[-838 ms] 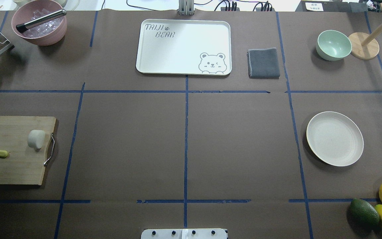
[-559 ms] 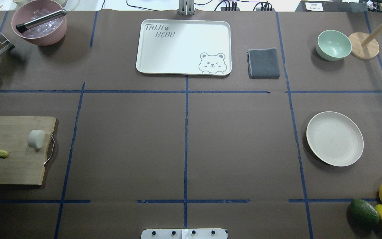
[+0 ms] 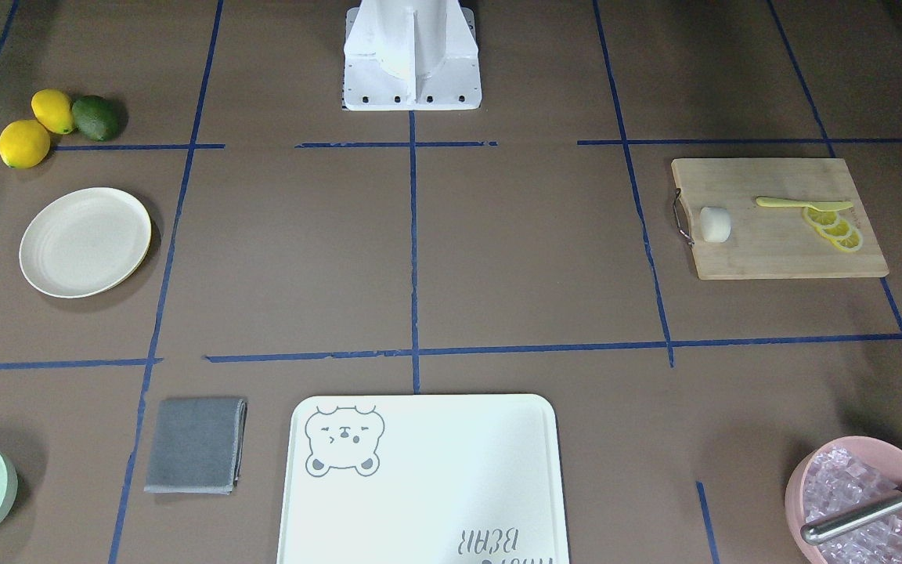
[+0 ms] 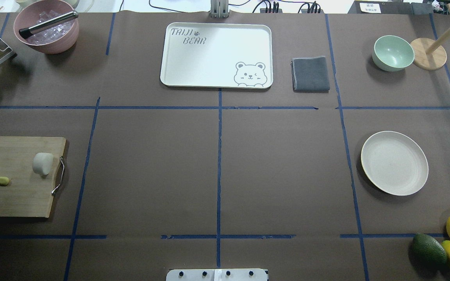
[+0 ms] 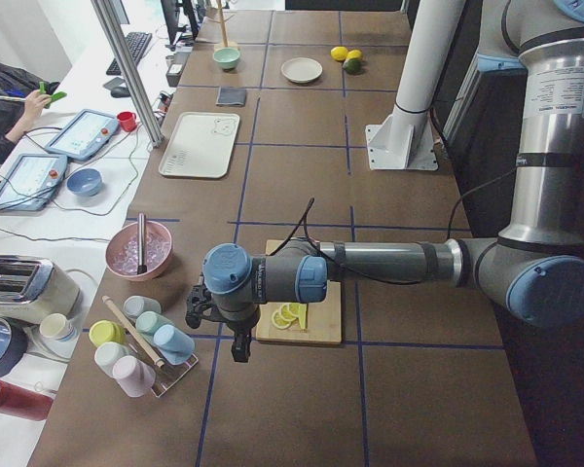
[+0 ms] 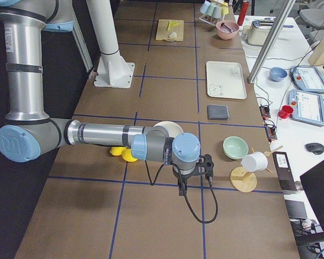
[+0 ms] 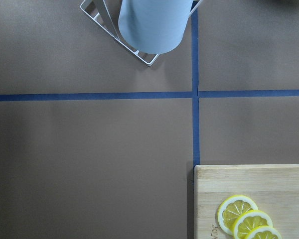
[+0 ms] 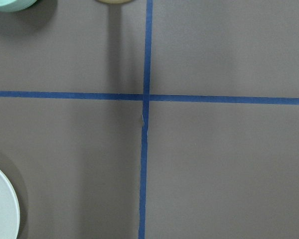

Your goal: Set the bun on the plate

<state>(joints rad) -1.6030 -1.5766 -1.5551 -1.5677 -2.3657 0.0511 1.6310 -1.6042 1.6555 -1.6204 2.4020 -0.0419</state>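
across the desk [image 4: 217, 171], the cutting board [image 4: 14, 195] is left, the plate [image 4: 394, 162] right; the bun [image 4: 43, 163] rests on its side at the board's handle end. the left gripper [image 5: 239, 348] hangs nearer, beyond the lemon slices [image 3: 833, 227]; its fingers' opening i cannot tell.

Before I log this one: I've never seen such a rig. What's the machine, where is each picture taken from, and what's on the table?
The machine is two robot arms at one brown-covered table. Side cameras show them: the left arm by the wooden cutting board, the right arm by the round cream plate. One camera looks down from behind the robot, one faces it, and one sits on each wrist. The small white bun lies on the board, unheld, near yellow lemon slices; the plate is bare. Also there: a white bear-print tray, a folded grey cloth, a pale green bowl.
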